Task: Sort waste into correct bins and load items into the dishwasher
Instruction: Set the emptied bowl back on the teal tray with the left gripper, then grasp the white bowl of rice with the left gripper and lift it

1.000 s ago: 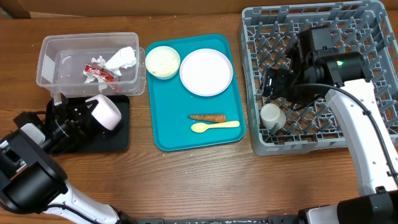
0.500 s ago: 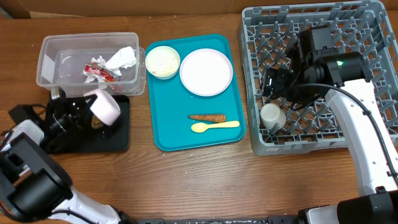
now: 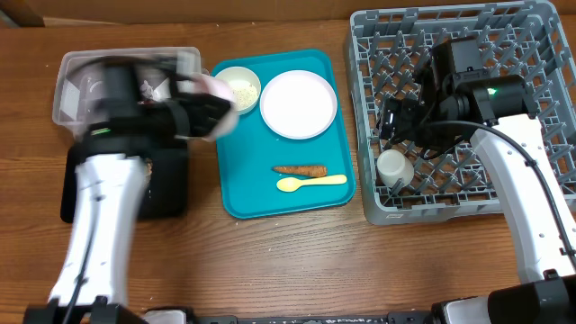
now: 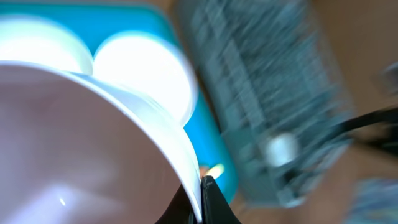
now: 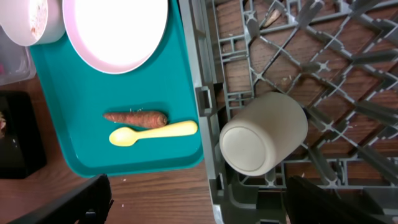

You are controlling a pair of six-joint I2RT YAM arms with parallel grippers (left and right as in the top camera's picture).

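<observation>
One white bowl [image 4: 74, 137], motion-blurred, sits pinched in left jaws, right jaws spread wide.

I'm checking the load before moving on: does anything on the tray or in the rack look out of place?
The white cup in the dish rack lies tipped over by the wall nearest the teal tray, not upright. On the tray, a carrot-like stick lies beside the yellow spoon, waste among dishes.
</observation>
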